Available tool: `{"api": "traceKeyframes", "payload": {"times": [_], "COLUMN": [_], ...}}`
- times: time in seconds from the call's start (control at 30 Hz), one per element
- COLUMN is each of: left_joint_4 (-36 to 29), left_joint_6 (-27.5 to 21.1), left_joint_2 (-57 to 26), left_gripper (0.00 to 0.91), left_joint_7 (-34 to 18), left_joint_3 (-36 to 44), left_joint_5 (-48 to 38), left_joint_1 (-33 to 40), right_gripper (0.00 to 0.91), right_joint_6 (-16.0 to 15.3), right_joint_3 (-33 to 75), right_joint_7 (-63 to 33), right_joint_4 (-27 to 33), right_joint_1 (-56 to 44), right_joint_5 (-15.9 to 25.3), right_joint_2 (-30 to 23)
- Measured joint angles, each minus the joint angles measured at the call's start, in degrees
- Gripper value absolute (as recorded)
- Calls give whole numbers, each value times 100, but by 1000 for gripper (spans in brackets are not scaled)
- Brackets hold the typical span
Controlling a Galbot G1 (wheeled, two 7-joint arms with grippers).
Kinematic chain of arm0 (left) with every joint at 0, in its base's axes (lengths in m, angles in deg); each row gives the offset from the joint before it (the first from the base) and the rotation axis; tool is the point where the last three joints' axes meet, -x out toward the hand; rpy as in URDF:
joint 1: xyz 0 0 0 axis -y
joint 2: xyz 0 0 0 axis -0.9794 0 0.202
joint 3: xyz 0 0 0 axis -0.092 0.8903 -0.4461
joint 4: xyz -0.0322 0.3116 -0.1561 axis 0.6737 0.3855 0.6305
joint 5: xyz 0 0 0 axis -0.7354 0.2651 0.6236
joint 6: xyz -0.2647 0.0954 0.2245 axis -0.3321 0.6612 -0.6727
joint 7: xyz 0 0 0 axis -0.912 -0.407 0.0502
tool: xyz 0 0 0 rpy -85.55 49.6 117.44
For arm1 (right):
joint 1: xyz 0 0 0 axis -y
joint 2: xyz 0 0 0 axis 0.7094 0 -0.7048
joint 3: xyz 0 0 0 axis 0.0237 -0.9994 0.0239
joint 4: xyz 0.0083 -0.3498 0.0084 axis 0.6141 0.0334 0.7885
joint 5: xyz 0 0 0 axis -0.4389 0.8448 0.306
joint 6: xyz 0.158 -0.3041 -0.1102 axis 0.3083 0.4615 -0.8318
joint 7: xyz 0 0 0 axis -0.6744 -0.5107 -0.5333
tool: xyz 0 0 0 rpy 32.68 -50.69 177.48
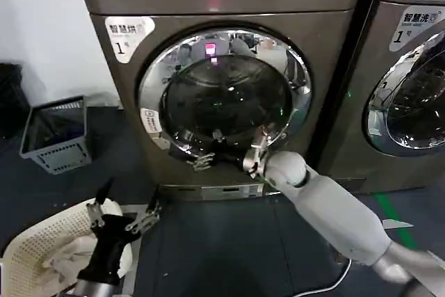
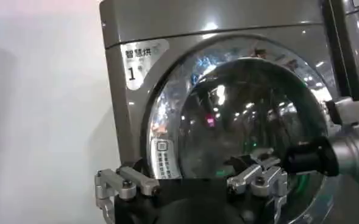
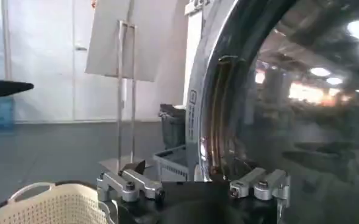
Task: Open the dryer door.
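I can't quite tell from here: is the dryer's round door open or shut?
Shut, it seems: the dryer door sits flush in the bronze-brown front, no gap showing. The right gripper is at its lower rim.

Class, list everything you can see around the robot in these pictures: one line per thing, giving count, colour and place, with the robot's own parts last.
Dryer door: one, chrome rim with dark glass, shut on the bronze-brown machine.
Bronze-brown machine: one, centre.
Grey machine: one, to the right, with its own round door.
Grey basket: one, on the floor by the white wall, left.
Cream laundry basket: one, lower left, holding pale cloth.
Left claw: one, open, low above the cream basket.
Right claw: one, at the door's lower rim.
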Motion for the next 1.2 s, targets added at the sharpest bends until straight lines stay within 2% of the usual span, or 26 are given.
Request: {"api": "traceKeyframes", "payload": {"times": [1.2], "left_joint_4": [-10], "left_joint_6": [4], "left_joint_2": [5], "left_gripper": [907], "left_joint_7": [1], "left_joint_3": [-23], "left_joint_5": [-16], "left_joint_1": [26], "right_gripper": [907], "right_joint_6": [21], "right_joint_3": [-443], "right_joint_7": [189], "right_joint_4": [1371], "right_joint_1": [902], "right_joint_5": [-61], "right_joint_2": [-1270]}}
